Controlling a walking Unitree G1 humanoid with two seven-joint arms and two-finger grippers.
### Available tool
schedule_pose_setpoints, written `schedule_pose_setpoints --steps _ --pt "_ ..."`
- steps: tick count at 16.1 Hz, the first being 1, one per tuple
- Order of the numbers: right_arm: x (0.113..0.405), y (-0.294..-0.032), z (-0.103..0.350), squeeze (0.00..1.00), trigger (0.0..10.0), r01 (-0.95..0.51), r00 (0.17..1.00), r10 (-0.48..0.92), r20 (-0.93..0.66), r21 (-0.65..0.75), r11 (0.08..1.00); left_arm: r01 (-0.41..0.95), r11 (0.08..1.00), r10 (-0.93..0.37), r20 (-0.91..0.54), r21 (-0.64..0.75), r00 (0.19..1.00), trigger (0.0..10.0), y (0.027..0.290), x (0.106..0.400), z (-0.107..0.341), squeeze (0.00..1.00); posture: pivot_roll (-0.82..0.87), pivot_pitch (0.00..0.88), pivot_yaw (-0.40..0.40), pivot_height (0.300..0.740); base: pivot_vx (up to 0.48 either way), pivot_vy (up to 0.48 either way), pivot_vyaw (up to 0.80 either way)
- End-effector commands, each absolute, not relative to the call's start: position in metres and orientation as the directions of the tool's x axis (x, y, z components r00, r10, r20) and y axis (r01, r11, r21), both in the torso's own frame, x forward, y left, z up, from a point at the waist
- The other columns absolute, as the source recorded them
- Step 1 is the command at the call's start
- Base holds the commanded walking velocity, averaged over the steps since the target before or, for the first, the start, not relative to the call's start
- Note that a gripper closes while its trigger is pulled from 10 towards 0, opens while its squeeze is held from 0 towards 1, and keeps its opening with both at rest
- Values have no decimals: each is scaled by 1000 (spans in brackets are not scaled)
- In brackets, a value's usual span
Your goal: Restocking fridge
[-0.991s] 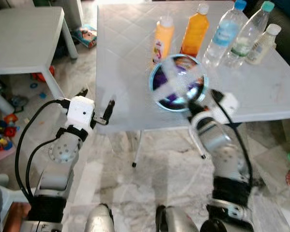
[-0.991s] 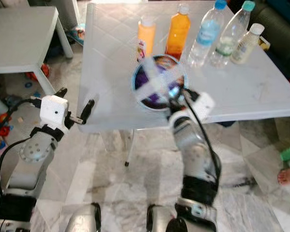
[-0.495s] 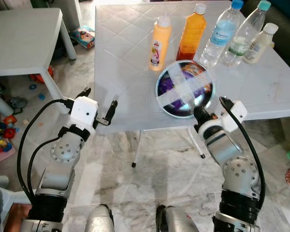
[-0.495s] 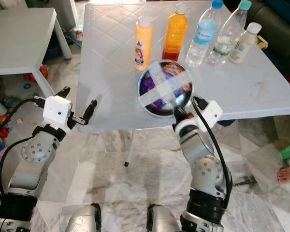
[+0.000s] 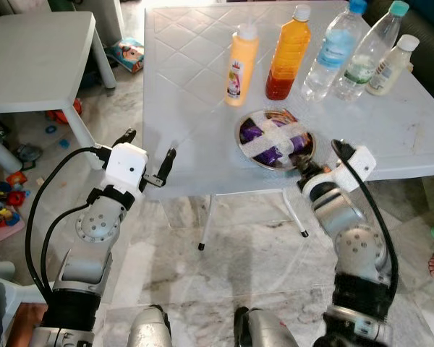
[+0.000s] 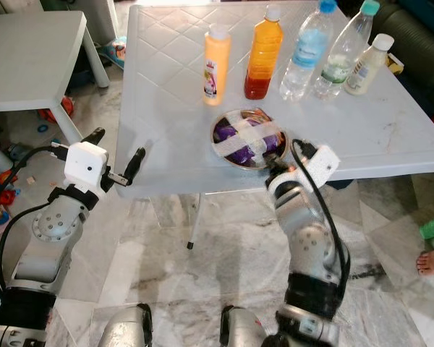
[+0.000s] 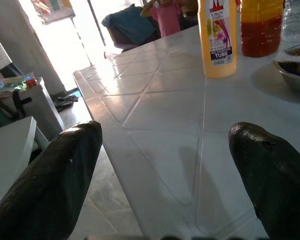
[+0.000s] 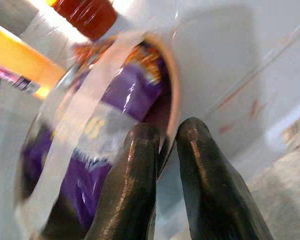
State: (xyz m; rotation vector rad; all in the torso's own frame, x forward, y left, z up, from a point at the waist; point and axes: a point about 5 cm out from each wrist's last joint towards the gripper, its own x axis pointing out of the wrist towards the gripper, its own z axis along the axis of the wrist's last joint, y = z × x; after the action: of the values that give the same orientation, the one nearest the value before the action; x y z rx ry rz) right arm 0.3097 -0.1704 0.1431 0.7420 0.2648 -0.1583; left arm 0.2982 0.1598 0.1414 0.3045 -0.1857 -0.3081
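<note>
Lowered since a second ago, the bowl [image 5: 275,139] now sits flat on the white bench [image 5: 188,108] instead of being tipped up above it. The right gripper [image 8: 162,145] is clamped on the bowl's near rim, 1 finger inside and 1 outside, with only the thin rim between them. The left gripper [image 5: 146,154] hangs just off the bench's near-left edge, its 2 fingers [image 7: 65,165] spread wide apart and holding nothing.

The bowl is shallow and metal, covered with clear film and crossed by 2 pale strips of tape; purple-wrapped items show inside. It rests close to the bench's front edge.

Behind the bowl stand 5 bottles in a row: a yellow squeeze bottle [image 5: 242,64] and an orange juice bottle [image 5: 287,53] nearest it, then 2 clear water bottles [image 5: 333,52] and a small pale bottle [image 5: 390,65] toward the far-right corner. To the bowl's left the bench top is bare. A second white table [image 5: 36,58] stands well apart to the left of the bench, with marble floor [image 5: 224,282] below.
</note>
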Motion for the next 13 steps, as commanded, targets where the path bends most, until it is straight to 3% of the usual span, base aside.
schedule_pose_setpoints --steps 1,6,7,11,12,13 --pt "309 -178 138 0 10000 277 945 -85 -316 633 723 265 900 -327 133 347 936 10000 161 299 143 0 20 122 13 740 0 0 0" --pt "328 -189 151 0 10000 279 951 -108 -288 657 701 276 891 -343 135 360 930 10000 159 299 144 0 27 123 17 740 0 0 0" --pt "332 -197 149 1000 10000 285 947 -107 -304 635 718 276 889 -343 132 365 930 10000 160 299 144 0 31 126 17 740 0 0 0" --pt "338 -202 149 1000 10000 256 948 -64 -313 623 739 279 887 -346 130 367 929 10000 159 298 143 0 30 129 18 740 0 0 0" --pt "340 -203 146 800 10000 240 942 -32 -334 604 760 281 886 -348 130 370 928 10000 159 299 143 0 30 129 18 740 0 0 0" --pt "341 -204 145 796 10000 235 941 -23 -338 602 763 281 885 -349 130 370 928 10000 159 299 143 0 30 129 18 740 0 0 0"
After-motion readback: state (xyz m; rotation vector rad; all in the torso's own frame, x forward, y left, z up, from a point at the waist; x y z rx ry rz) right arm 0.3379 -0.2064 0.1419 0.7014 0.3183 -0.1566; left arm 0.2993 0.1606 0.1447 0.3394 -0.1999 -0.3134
